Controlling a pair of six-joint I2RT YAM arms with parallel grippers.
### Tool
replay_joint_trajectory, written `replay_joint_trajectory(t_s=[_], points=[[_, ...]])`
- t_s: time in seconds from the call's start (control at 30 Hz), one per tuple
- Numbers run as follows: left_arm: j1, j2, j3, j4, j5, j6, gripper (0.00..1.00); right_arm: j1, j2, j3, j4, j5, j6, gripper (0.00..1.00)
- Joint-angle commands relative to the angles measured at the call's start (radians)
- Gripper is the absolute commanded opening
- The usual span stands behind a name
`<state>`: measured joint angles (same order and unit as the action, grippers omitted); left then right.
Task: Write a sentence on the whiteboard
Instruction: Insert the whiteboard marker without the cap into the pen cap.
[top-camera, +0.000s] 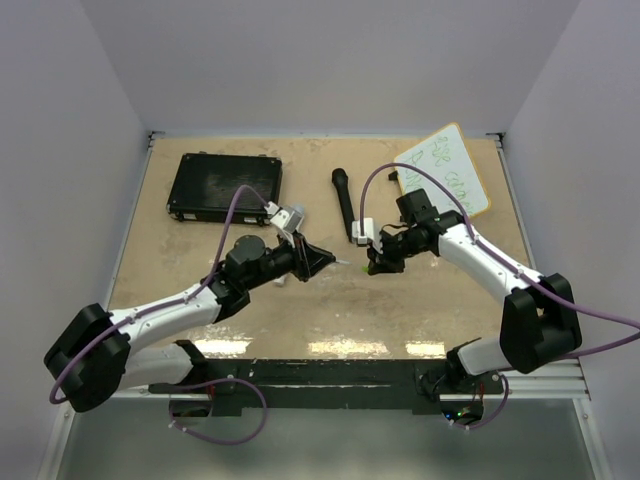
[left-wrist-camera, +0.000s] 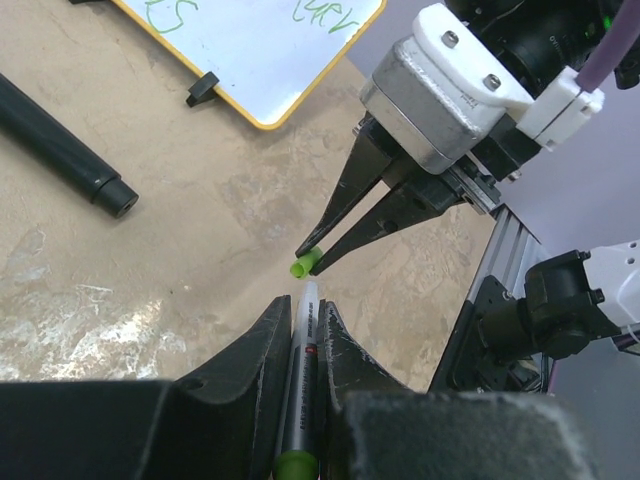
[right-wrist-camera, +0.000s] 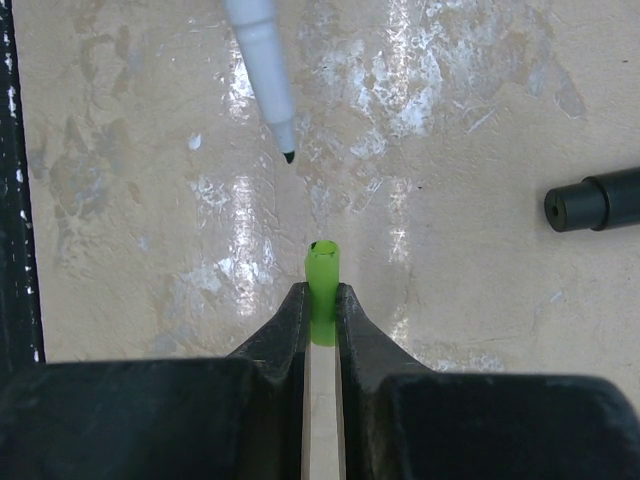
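Observation:
The whiteboard (top-camera: 448, 168) lies at the far right, white with a yellow rim, with the sentence (top-camera: 455, 172) in green marker on it. Its corner also shows in the left wrist view (left-wrist-camera: 262, 48). My left gripper (top-camera: 330, 261) is shut on a grey marker (left-wrist-camera: 300, 380) with a green end, its bare tip pointing at the right gripper. My right gripper (top-camera: 374, 266) is shut on the green marker cap (right-wrist-camera: 322, 288), open end facing the marker tip (right-wrist-camera: 288, 156). Tip and cap are a short gap apart above the table's middle.
A black rectangular case (top-camera: 226, 186) lies at the far left. A black microphone lies between case and whiteboard; its end shows in the right wrist view (right-wrist-camera: 592, 200). A small black clip (left-wrist-camera: 202, 89) sits on the whiteboard's rim.

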<state>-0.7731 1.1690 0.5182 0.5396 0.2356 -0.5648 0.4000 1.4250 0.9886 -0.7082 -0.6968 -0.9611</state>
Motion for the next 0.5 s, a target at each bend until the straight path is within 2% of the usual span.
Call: replay_joint_trajectory(t_s=[0.0, 0.3, 0.43, 0.47], points=[[0.003, 0.035, 0.060, -0.004, 0.019, 0.026, 0.00, 0.010, -0.026, -0.005, 0.021, -0.015, 0.005, 0.00], [0.005, 0.095, 0.072, 0.029, 0.062, 0.040, 0.00, 0.011, -0.040, -0.002, -0.011, -0.066, -0.037, 0.00], [0.005, 0.029, 0.023, 0.072, 0.102, 0.054, 0.00, 0.010, -0.057, -0.008, -0.060, -0.131, -0.114, 0.00], [0.005, 0.005, 0.008, 0.079, 0.110, 0.068, 0.00, 0.011, -0.058, -0.014, -0.091, -0.160, -0.179, 0.00]])
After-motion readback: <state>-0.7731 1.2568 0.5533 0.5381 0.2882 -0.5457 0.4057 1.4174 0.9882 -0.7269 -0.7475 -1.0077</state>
